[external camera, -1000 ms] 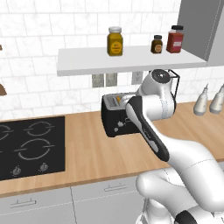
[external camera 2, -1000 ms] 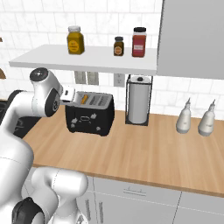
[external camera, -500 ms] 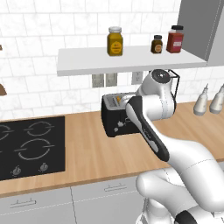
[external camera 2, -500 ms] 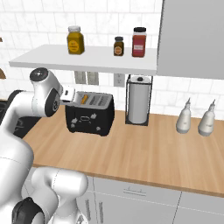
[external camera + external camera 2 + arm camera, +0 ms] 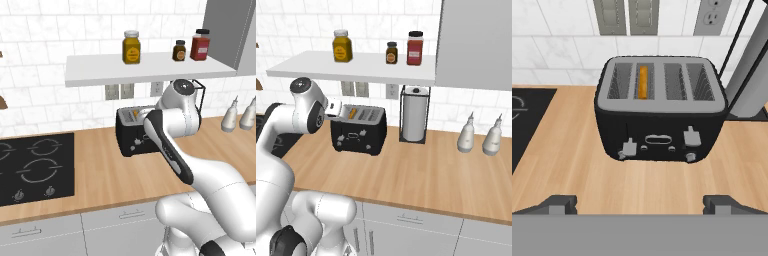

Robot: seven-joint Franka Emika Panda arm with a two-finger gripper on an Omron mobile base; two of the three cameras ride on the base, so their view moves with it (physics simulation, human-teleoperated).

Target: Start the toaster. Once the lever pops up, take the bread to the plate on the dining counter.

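Observation:
The black toaster (image 5: 659, 122) with its silvery top stands on the wood counter against the tiled wall, also seen as the toaster (image 5: 131, 134) and the toaster (image 5: 358, 130). The bread (image 5: 643, 82) sits low in the second slot from the left, only its orange edge showing. On the front, the left lever (image 5: 628, 148) sits a little lower than the right lever (image 5: 691, 136). My gripper (image 5: 641, 205) hovers in front of and above the toaster, open, with nothing between its fingertips (image 5: 559, 202). The plate and the dining counter are out of view.
A black hob (image 5: 32, 167) lies left of the toaster. A paper-towel holder (image 5: 414, 117) stands just right of it, and two pale bottles (image 5: 478, 135) further right. A white shelf (image 5: 356, 67) with jars hangs above. Bare wood counter (image 5: 572, 170) lies in front.

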